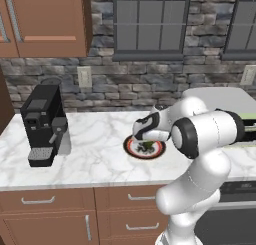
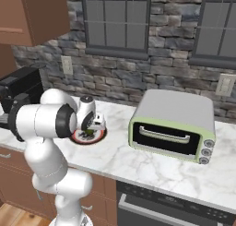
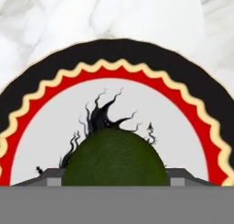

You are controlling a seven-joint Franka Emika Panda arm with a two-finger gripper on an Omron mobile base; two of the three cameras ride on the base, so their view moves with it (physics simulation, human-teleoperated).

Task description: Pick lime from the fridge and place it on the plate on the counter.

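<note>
The dark green lime [image 3: 114,159] sits between my gripper's [image 3: 116,176] two fingertips, which press against its sides. Right under it is the plate [image 3: 114,54], with a black and red zigzag rim, a pale centre and a dark motif. From the left base view, the gripper [image 1: 146,139] hangs low over the plate [image 1: 129,146], with the lime [image 1: 148,146] just above its centre. The plate [image 2: 78,138] lies on the white marble counter [image 1: 95,156]. The fridge is out of view.
A black coffee machine [image 1: 44,124] stands on the counter to the left of the plate. A pale green toaster oven [image 2: 173,126] stands to the right. Behind runs a stone wall, with brown drawers [image 1: 50,201] below the counter edge.
</note>
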